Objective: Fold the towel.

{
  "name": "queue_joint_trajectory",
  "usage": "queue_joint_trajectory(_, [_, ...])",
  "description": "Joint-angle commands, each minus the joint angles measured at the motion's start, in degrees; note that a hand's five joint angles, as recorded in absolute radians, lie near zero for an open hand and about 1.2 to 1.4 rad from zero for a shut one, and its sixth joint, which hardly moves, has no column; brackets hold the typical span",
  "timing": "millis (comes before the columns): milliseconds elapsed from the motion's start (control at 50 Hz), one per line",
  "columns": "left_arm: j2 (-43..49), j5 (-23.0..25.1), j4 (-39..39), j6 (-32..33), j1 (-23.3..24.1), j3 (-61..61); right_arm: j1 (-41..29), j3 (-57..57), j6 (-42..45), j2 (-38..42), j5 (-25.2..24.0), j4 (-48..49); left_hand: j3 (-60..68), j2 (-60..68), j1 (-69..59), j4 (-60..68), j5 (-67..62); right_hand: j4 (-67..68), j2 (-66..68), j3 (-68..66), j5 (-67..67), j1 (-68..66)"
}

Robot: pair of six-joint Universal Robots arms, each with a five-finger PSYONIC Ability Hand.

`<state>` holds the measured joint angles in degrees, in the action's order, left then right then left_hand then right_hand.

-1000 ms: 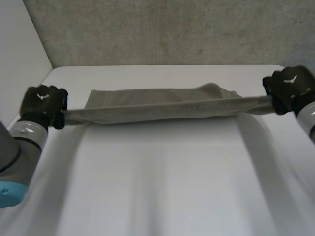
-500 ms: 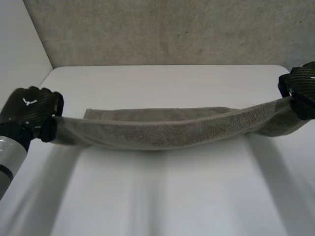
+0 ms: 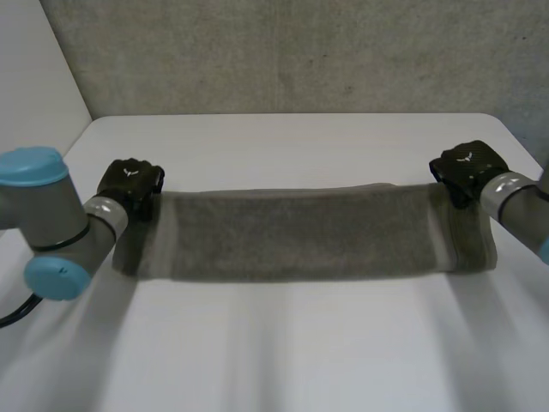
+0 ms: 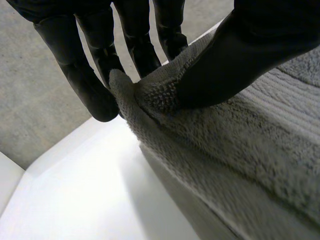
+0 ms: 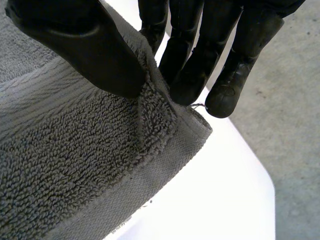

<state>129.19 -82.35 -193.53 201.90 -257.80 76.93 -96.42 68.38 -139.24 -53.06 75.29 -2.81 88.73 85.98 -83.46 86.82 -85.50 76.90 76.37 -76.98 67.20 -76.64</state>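
Observation:
A grey towel lies folded in a long band on the middle of the white table. My left hand holds its left far corner, with the thumb pinching the towel against the fingers. At the right far corner my right hand does the same, thumb and fingers pinching the towel. Between the two hands the cloth is pulled taut, and its near edge rests on the table.
The table's far edge runs along a grey wall behind it. A pale wall stands at the far left. Bare white table lies in front of the towel.
Both hands have swung forward and inward with the towel's corners. The towel, earlier a sagging narrow strip, now lies folded as a wider flat band.

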Motion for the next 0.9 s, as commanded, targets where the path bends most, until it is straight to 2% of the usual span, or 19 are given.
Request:
queue_joint_trajectory(20, [7.4, -2.9, 0.3, 0.0, 1.3, -10.8, -1.9, -6.9, 0.1, 6.9, 2.1, 3.3, -8.7, -6.0, 3.5, -6.8, 15.5, 3.1, 3.6, -3.0, 2.8, -3.4])
queue_joint_trajectory(180, [12.0, -3.3, 0.1, -0.1, 2.2, -16.4, -3.2, -11.9, 0.3, 12.3, 3.5, 4.5, -8.7, -6.0, 3.5, -6.8, 15.5, 3.1, 3.6, -3.0, 2.8, -3.4])
queue_joint_trajectory(200, [12.4, -3.3, 0.1, -0.1, 2.2, -16.6, -3.2, -12.3, 0.3, 12.8, 4.2, 4.7, -26.9, -24.1, 21.6, -25.0, 33.6, -13.8, -13.3, 13.9, -14.1, 13.6])
queue_joint_trajectory(220, [12.4, -3.3, 0.1, -0.2, 2.2, -16.6, -3.4, -12.4, 0.3, 13.1, 5.2, 4.7, -59.4, -56.6, 54.1, -57.4, 66.1, -38.6, -38.1, 38.7, -38.9, 38.4])
queue_joint_trajectory(240, [12.4, -3.3, 0.1, -0.2, 2.2, -16.6, -3.4, -12.4, 0.3, 13.1, 5.2, 4.7, -59.7, -56.9, 54.4, -57.8, 66.4, -38.9, -38.4, 39.0, -39.2, 38.6])
queue_joint_trajectory(260, [12.3, -3.3, 0.2, -0.4, 2.3, -16.6, -3.5, -12.4, 0.2, 13.2, 6.5, 4.7, -78.7, -76.0, 73.5, -76.8, 85.5, -57.9, -57.3, 58.0, -58.2, 57.6])
queue_joint_trajectory(280, [12.3, -3.3, 0.2, -0.5, 2.3, -16.6, -3.7, -12.3, 0.1, 13.2, 8.3, 4.7, -78.7, -76.0, 73.5, -76.8, 85.5, -66.9, -66.4, 67.0, -67.2, 66.6])
queue_joint_trajectory(300, [12.0, -3.4, 0.2, -0.8, 2.4, -16.4, -3.7, -12.3, 0.1, 13.2, 8.3, 4.7, -78.2, -75.4, 72.9, -76.3, 85.0, -66.9, -66.4, 67.0, -67.2, 66.6])
queue_joint_trajectory(340, [11.4, -3.3, 0.2, -1.2, 2.7, -15.8, -4.3, -11.3, -0.1, 13.0, 12.1, 4.6, -78.2, -75.4, 72.9, -76.3, 84.9, -66.9, -66.4, 67.0, -67.2, 66.6])
queue_joint_trajectory(400, [9.1, -3.4, 0.3, -2.6, 3.2, -14.6, -4.4, -9.9, -0.2, 12.7, 13.0, 4.6, -78.2, -75.4, 72.9, -76.3, 84.9, -66.9, -66.4, 67.0, -67.2, 66.6])
queue_joint_trajectory(460, [4.9, -3.5, 0.3, -5.6, 2.7, -11.3, -5.1, -5.2, -1.0, 9.2, 13.5, 4.4, -78.2, -75.4, 72.9, -76.3, 84.9, -66.9, -66.4, 67.0, -67.2, 66.6])
queue_joint_trajectory(500, [2.6, -3.6, 0.2, -7.4, 2.6, -9.1, -4.7, 1.1, -3.3, 2.9, 13.3, 4.8, -78.2, -75.4, 72.9, -76.3, 84.9, -66.9, -66.4, 67.0, -67.2, 66.6])
queue_joint_trajectory(540, [-2.3, -4.1, 0.1, -10.5, 2.3, -4.4, -4.6, 4.2, -4.6, 0.4, 13.1, 4.8, -78.2, -75.4, 72.9, -76.3, 84.9, -66.9, -66.4, 67.0, -67.2, 66.6])
queue_joint_trajectory(660, [-8.7, -4.8, -0.4, -12.7, 2.1, 4.1, -4.4, 15.1, -7.3, -7.8, 11.0, 5.1, -78.2, -75.4, 72.9, -76.3, 84.9, -66.9, -66.4, 67.0, -67.2, 66.6])
queue_joint_trajectory(800, [-13.1, -5.1, -1.8, -13.1, 2.5, 14.1, -1.5, 21.2, -7.1, -9.6, 7.7, 5.4, -78.2, -75.4, 72.9, -76.3, 84.9, -66.9, -66.4, 67.0, -67.2, 66.6])
queue_joint_trajectory(820, [-13.1, -5.1, -1.9, -13.1, 2.5, 14.1, -0.8, 21.9, -7.1, -9.5, 7.0, 5.5, -78.2, -75.4, 72.9, -76.3, 84.9, -63.8, -63.3, 63.9, -64.1, 63.6])
queue_joint_trajectory(900, [-13.2, -5.2, -6.2, -13.0, 2.7, 18.2, -0.2, 22.8, -6.9, -9.2, 5.2, 7.0, -78.2, -75.4, 72.9, -76.3, 84.9, -62.3, -61.8, 62.4, -62.6, 62.0])
